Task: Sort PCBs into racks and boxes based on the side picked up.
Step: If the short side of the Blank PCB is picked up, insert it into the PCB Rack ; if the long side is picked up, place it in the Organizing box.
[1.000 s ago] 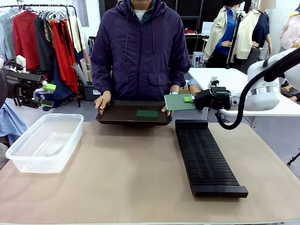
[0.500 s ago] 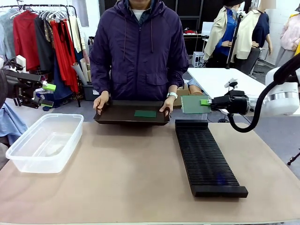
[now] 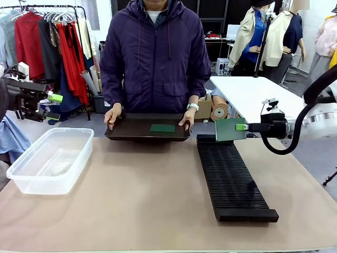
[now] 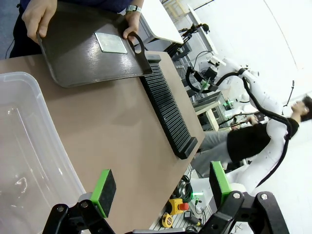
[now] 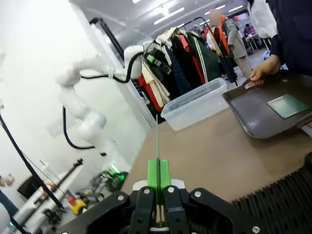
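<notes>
My right gripper (image 3: pixel 243 127) is shut on the edge of a green PCB (image 3: pixel 229 129). It holds the board upright just above the far end of the long black rack (image 3: pixel 231 176). In the right wrist view the PCB (image 5: pixel 157 139) shows edge-on between the closed pads of the right gripper (image 5: pixel 158 179). A second PCB (image 3: pixel 162 128) lies on a dark tray (image 3: pixel 131 130) held by the person's hands. My left gripper (image 3: pixel 52 108) hangs open above the clear box (image 3: pixel 50 161), its green pads (image 4: pixel 103 191) apart with nothing between them.
The person stands at the far edge and grips the tray (image 4: pixel 83 53) by both ends. The box (image 4: pixel 24 146) sits at the table's left, the rack (image 4: pixel 168 109) at its right. Bare brown tabletop (image 3: pixel 142 195) lies between them.
My right gripper has carried the PCB away from the tray, rightward and down to the rack's far end, turning it slightly. The left arm has not moved.
</notes>
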